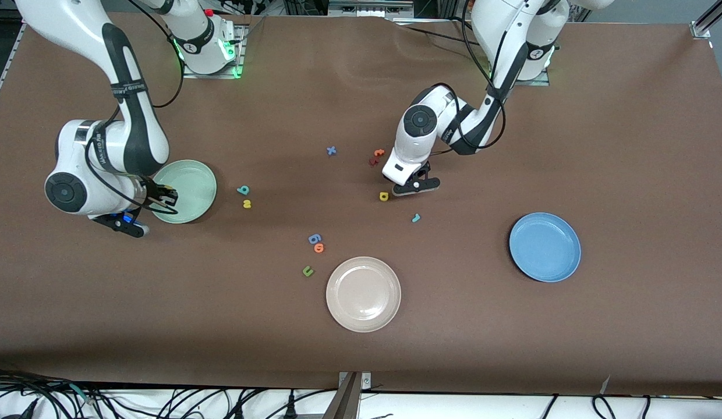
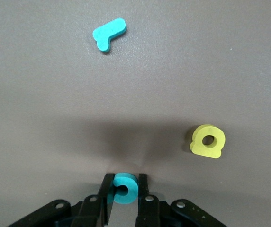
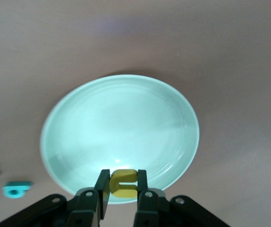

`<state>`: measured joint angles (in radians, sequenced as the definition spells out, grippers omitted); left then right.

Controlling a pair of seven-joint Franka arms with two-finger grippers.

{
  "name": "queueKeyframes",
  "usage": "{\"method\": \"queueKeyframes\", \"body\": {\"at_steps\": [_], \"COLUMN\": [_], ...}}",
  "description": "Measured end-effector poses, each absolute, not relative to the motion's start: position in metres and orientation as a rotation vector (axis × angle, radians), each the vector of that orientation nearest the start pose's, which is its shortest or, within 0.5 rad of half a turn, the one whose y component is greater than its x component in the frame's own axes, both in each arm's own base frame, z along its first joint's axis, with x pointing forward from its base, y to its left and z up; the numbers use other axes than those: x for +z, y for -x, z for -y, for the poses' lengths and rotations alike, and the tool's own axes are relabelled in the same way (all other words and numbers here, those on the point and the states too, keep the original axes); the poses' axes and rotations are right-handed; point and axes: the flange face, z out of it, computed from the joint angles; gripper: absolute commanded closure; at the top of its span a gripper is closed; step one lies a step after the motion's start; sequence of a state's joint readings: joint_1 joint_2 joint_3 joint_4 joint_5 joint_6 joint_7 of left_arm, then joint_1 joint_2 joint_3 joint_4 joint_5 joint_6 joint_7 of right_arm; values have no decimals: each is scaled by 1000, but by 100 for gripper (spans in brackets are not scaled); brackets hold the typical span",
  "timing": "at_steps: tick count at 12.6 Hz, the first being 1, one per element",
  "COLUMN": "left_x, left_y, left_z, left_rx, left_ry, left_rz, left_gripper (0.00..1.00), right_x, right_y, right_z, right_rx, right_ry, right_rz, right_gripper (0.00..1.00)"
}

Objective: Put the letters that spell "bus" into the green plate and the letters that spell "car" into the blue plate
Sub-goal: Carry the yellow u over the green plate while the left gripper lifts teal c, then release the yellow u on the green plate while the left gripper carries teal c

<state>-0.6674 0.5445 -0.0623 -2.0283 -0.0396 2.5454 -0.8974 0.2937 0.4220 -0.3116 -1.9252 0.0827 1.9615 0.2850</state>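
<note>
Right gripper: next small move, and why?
Probably open the fingers and drop it. The right gripper is shut on the yellow "u" and hangs over the green plate's rim, with the bowl just ahead, so a slight nudge inward first may be safer. The left gripper is shut on the teal "c" down at the table.

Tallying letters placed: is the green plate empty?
Empty: the green plate shows bare; the right claw holds the yellow "u" over its rim.

Our left gripper (image 1: 415,185) is low at the table, fingers pinched together. Our right gripper (image 1: 163,196) is clamped too, its arm bent low.
</note>
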Motion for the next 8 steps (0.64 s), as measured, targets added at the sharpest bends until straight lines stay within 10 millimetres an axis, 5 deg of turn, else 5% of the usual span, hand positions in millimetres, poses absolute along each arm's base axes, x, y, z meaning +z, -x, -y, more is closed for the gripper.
{"method": "queueKeyframes", "body": {"at_steps": [3,6,7,8], "left_x": [174,205,217,226], "left_y": [-448,-484,-499,-515], "left_z": [393,377,366,350], "left_rx": [122,239,284,324], "left_ry": [3095,2979,2961,2953], "left_rz": [299,223,175,127], "left_gripper": [81,81,81,81], "right_x": [215,194,189,185], "right_y": [-567,-560,-559,-557], "right_z": [35,44,44,45], "right_rx": [566,612,626,636], "right_ry": [3150,3148,3141,3127], "right_rz": [-457,-406,-397,-396], "right_gripper": [100,100,88,42]}}
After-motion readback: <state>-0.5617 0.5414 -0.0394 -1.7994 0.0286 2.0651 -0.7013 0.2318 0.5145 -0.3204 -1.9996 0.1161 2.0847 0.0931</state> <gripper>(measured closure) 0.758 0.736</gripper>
